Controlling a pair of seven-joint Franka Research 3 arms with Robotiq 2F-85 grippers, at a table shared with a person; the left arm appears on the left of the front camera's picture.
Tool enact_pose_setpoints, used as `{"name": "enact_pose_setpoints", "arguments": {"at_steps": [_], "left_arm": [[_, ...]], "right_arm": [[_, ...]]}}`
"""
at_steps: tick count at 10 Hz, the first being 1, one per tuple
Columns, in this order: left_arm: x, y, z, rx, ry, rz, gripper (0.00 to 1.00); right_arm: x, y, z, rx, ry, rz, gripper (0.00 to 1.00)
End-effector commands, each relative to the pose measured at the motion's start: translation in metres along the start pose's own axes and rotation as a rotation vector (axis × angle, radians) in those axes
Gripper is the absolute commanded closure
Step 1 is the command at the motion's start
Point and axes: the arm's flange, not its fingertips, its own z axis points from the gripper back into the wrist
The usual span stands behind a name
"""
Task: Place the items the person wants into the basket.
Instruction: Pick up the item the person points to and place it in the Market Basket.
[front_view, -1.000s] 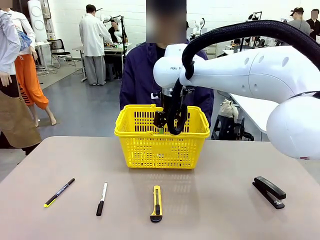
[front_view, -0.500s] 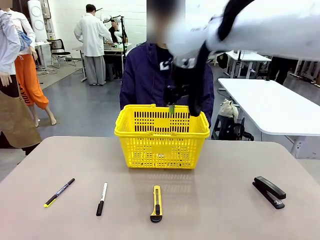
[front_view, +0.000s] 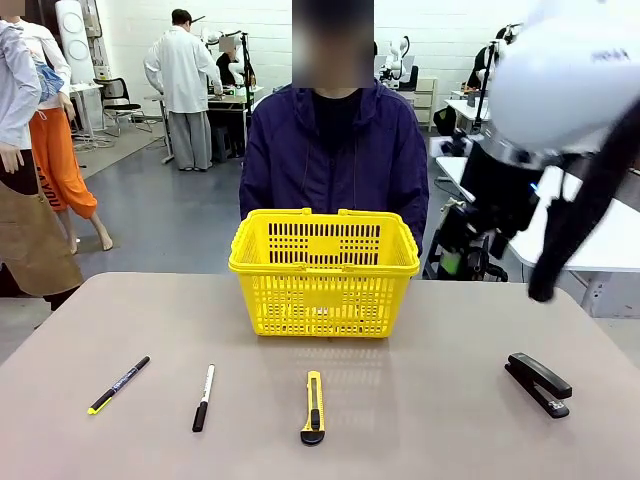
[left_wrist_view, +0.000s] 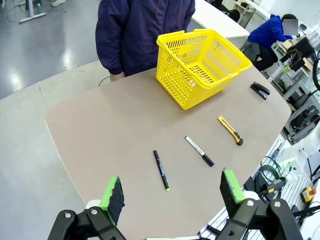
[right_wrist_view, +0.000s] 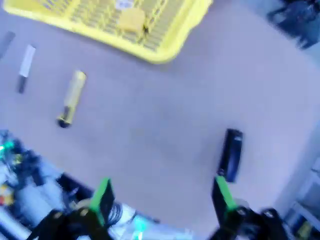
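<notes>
Basket mid-table, just before the person; pen at near left, stapler at near right.
Left wrist view: left gripper spread wide, empty, high above the table.
Right wrist view, blurred: right gripper likewise wide apart, holding nothing, stapler near one finger; tape measure inside basket.

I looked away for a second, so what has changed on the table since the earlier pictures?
The right gripper rose from just over the basket and swung off to the robot's right, jaws open and empty. A yellow tape measure lies in the basket. The pen, marker, box cutter, stapler and basket have not moved.
</notes>
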Motion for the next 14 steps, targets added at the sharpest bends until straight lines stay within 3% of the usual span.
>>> {"name": "enact_pose_setpoints", "arguments": {"at_steps": [1,4,5,13,14], "left_arm": [[-0.001,0.001,0.001,-0.008,-0.014,-0.018,0.00],[-0.001,0.001,0.001,-0.008,-0.014,-0.018,0.00],[-0.001,0.001,0.001,-0.008,-0.014,-0.018,0.00],[-0.001,0.001,0.001,-0.008,-0.014,-0.018,0.00],[-0.001,0.001,0.001,-0.008,-0.014,-0.018,0.00]], "right_arm": [[-0.009,-0.016,-0.030,0.034,-0.017,0.012,0.00],[0.004,-0.025,-0.048,0.056,-0.001,-0.082,0.00],[-0.014,-0.023,-0.040,0.013,0.012,-0.016,0.00],[-0.011,-0.021,-0.039,0.018,0.006,-0.024,0.00],[-0.050,-0.036,0.000,0.019,-0.129,0.128,0.00]]}}
